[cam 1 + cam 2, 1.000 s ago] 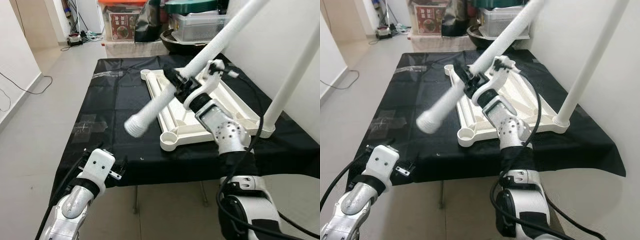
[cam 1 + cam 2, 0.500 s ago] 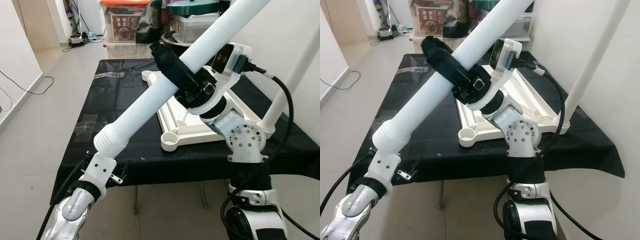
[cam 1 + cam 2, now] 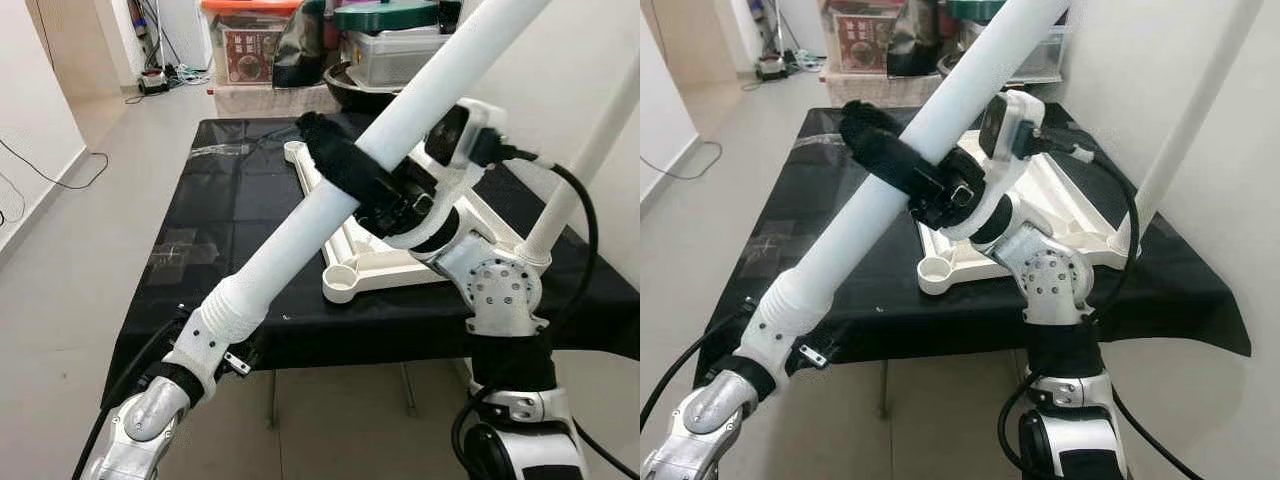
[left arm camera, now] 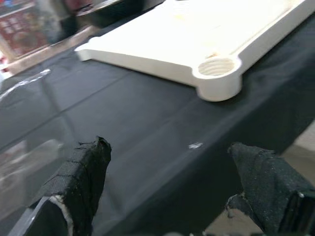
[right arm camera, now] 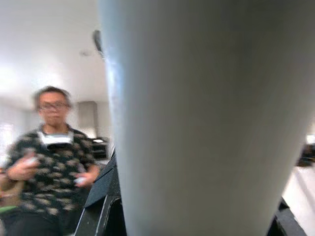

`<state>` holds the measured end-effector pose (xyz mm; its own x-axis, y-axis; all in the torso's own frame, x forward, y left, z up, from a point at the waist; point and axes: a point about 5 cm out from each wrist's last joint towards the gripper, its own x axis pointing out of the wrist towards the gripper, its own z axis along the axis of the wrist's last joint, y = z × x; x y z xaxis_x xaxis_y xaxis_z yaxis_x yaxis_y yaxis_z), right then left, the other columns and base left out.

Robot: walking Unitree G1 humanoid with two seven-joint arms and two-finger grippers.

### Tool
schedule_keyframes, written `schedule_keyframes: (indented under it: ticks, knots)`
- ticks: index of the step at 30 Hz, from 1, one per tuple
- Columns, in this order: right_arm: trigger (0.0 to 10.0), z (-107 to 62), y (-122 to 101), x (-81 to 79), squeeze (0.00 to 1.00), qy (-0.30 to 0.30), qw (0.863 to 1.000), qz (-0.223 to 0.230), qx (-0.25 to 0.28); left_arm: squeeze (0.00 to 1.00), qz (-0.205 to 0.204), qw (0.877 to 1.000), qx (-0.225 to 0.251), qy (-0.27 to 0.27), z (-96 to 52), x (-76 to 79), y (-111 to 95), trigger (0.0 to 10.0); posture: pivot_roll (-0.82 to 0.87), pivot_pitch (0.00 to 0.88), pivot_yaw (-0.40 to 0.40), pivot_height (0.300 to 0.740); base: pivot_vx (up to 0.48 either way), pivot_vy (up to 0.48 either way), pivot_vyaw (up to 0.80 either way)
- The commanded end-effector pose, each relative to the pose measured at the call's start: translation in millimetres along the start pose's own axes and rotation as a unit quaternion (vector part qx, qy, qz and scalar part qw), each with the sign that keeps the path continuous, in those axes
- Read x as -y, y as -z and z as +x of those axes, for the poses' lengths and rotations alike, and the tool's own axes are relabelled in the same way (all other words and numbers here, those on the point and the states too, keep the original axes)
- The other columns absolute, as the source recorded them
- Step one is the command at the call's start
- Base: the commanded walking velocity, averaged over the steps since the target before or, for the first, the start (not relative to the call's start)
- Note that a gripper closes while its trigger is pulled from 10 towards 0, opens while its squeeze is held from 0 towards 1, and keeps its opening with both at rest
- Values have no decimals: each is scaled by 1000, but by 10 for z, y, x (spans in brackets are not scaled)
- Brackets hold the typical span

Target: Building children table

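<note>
One long white table leg [image 3: 330, 205] crosses the head views from the top right down to the lower left, tilted, with its ribbed end near the left wrist. The right hand [image 3: 365, 190], centre of frame, is clamped around the leg's middle. The left hand [image 4: 167, 196] hangs low at the lower left by the bench [image 3: 240, 200] edge, fingers [image 4: 81, 179] spread wide with nothing between them. On the black-covered bench lies the upturned white tabletop [image 3: 375, 265], a second leg [image 3: 585, 165] standing in its corner at the right. A person [image 5: 51, 162] shows blurred in the right wrist view
</note>
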<state>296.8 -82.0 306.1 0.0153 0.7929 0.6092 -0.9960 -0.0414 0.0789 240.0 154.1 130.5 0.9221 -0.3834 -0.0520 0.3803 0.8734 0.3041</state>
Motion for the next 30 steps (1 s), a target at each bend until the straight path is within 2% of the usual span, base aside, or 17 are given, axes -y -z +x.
schedule_keyframes:
  ticks: [1, 2, 3, 4, 5, 7, 10, 17, 21, 30]
  knots:
    - [0, 12, 34, 101, 0, 49, 998, -23, -22, 0, -4, 1000, 4, 27, -30, 32, -37, 10000, 30, 0, -30, 740, 0, 0, 0]
    - [0, -23, 60, 282, 0, 128, 990, -36, -36, 0, -2, 999, 9, 46, -48, 65, -70, 10000, 29, 0, -31, 740, 0, 0, 0]
    - [0, -23, 60, 282, 0, 128, 990, -36, -36, 0, -2, 999, 9, 46, -48, 65, -70, 10000, 29, 0, -31, 740, 0, 0, 0]
    - [0, -55, 78, 400, 0, 182, 981, -43, -45, 0, 1, 998, 11, 59, -61, 88, -92, 10000, 30, 0, -32, 740, 0, 0, 0]
    - [0, -55, 78, 400, 0, 182, 981, -43, -45, 0, 1, 998, 11, 59, -61, 88, -92, 10000, 30, 0, -32, 740, 0, 0, 0]
    - [0, -102, 73, 482, 0, 223, 973, -40, -37, 0, 4, 998, 16, 67, -66, 112, -127, 10000, 33, 0, -34, 740, 0, 0, 0]
    - [0, -108, 76, 467, 0, 219, 974, -40, -37, 0, 4, 998, 19, 67, -61, 108, -144, 10000, 33, 0, -34, 740, 0, 0, 0]
    - [0, -150, 171, 328, 0, 162, 983, -38, -72, 0, 15, 999, 30, 35, -41, -64, -210, 10000, 32, 0, -30, 740, 0, 0, 0]
    - [0, -159, 244, 285, 0, 146, 984, -44, -92, 0, 16, 999, 31, 20, -27, -123, -224, 10000, 31, 0, -29, 740, 0, 0, 0]
    - [0, -116, 357, 262, 0, 140, 984, -44, -105, 0, 8, 999, 40, 33, 44, -65, -271, 10000, 28, 0, -26, 740, 0, 0, 0]
